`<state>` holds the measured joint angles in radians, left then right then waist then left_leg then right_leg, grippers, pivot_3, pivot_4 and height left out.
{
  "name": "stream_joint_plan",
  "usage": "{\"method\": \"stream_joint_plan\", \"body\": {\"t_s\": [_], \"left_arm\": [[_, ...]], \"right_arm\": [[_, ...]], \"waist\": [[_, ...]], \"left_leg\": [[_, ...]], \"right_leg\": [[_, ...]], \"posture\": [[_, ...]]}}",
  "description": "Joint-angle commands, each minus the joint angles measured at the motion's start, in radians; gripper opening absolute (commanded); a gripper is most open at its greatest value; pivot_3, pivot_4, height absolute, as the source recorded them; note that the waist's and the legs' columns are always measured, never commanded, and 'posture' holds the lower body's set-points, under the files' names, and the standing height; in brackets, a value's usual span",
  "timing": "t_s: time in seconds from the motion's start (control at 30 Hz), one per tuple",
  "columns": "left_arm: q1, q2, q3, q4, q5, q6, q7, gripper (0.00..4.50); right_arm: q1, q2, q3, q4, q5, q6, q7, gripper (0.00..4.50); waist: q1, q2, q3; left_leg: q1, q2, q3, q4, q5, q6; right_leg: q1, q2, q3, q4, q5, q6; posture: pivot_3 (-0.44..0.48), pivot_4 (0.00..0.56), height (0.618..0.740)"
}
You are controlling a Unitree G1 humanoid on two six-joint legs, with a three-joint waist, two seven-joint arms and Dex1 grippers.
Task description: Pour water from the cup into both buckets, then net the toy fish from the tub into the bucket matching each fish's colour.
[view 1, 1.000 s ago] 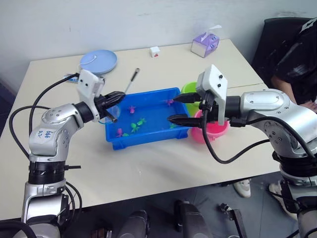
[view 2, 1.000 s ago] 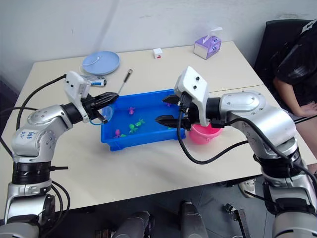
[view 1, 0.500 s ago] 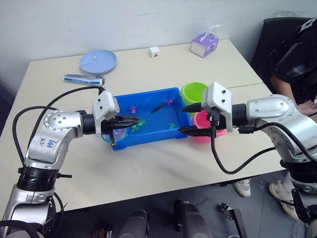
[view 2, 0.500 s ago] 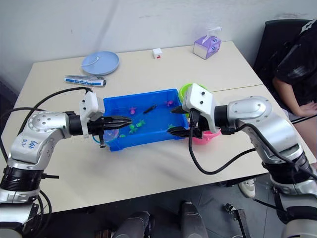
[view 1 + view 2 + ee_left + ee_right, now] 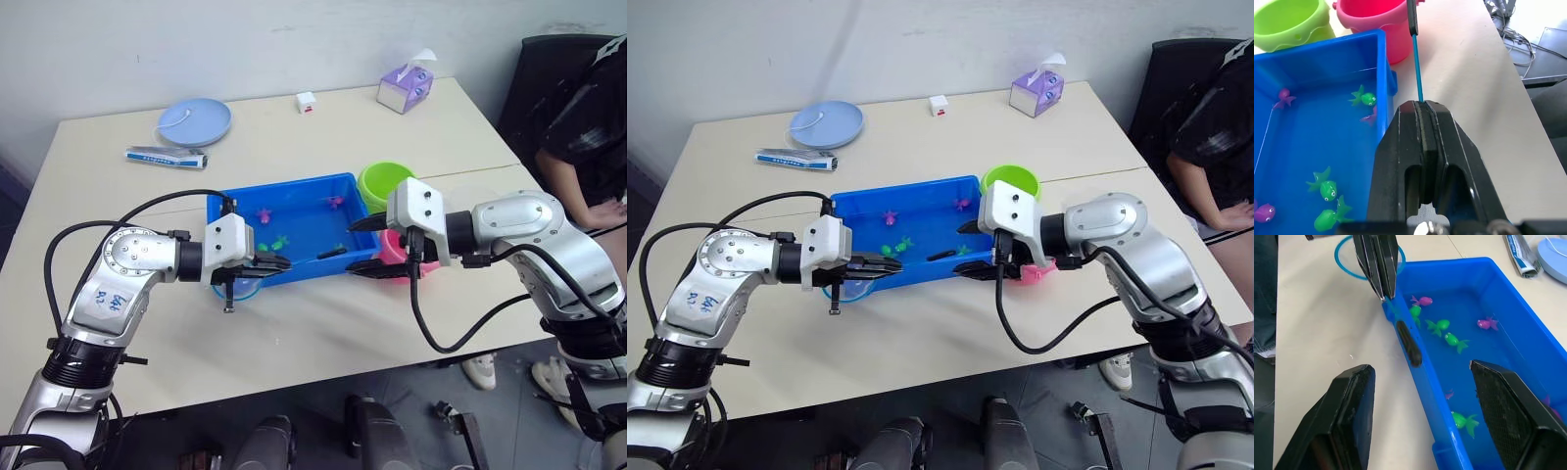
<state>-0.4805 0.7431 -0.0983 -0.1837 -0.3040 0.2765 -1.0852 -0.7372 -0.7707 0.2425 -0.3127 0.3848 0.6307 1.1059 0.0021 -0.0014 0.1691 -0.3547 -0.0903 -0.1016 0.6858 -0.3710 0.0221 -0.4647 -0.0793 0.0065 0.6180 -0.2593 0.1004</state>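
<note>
L gripper (image 5: pixel 1424 147) has its fingers pressed together on the net (image 5: pixel 1369 257), pinching the thin stick near the hoop end; the blue-rimmed hoop sits just outside the tub's (image 5: pixel 240 199) near-left corner, and the stick runs well above the near rim with its dark grip end (image 5: pixel 1409 343) pointing toward the R gripper (image 5: pixel 364 245). R gripper's fingers are spread wide, empty, facing that dark end just in front of the pink bucket (image 5: pixel 1378 22); lime bucket (image 5: pixel 386 181) stands touching the pink one, behind it, at the tub's right end. Toy fish (image 5: pixel 1437 325) all seem to be in the tub yet, pink and green mixed, scattered through the water. Looks like a handover of the net, L to R, before any scooping. To do it well: R should close on the dark grip, not the thin blue shaft, square to it, and get a firm pinch before L lets go, else the stick may twist or drop into the tub. Watch the tub rim, though the handle is held well above it. Cup not made out here.
</note>
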Motion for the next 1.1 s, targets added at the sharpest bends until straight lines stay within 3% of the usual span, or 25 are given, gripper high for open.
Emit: {"method": "stream_joint_plan", "body": {"t_s": [0.03, 0.57, 1.1], "left_arm": [[-0.012, -0.002, 0.005, -0.018, 0.009, -0.032, -0.004, 0.02], [-0.038, -0.042, -0.015, -0.01, 0.055, -0.098, 0.012, 0.02], [-0.031, -0.037, 0.019, -0.015, 0.048, -0.118, 0.032, 0.02]], "right_arm": [[-0.026, 0.024, 0.002, -0.054, 0.016, 0.006, 0.005, 4.34], [-0.025, 0.095, 0.02, -0.052, 0.005, 0.028, -0.011, 4.34], [0.01, 0.077, 0.004, -0.037, 0.008, 0.046, -0.008, 4.34]], "waist": [[0.0, 0.0, 0.0], [0.0, 0.0, 0.0], [0.0, 0.0, 0.0]], "left_leg": [[0.0, 0.0, 0.0, 0.0, 0.0, 0.0], [0.0, 0.0, 0.0, 0.001, 0.0, 0.0], [0.0, 0.0, 0.0, 0.002, 0.0, 0.0]], "right_leg": [[0.0, 0.0, 0.0, 0.0, 0.0, 0.0], [0.0, 0.0, -0.001, 0.001, 0.0, 0.0], [0.0, 0.0, -0.001, 0.001, 0.0, 0.0]], "posture": [[0.0, 0.15, 0.74], [0.0, 0.15, 0.74], [0.0, 0.15, 0.74]]}}
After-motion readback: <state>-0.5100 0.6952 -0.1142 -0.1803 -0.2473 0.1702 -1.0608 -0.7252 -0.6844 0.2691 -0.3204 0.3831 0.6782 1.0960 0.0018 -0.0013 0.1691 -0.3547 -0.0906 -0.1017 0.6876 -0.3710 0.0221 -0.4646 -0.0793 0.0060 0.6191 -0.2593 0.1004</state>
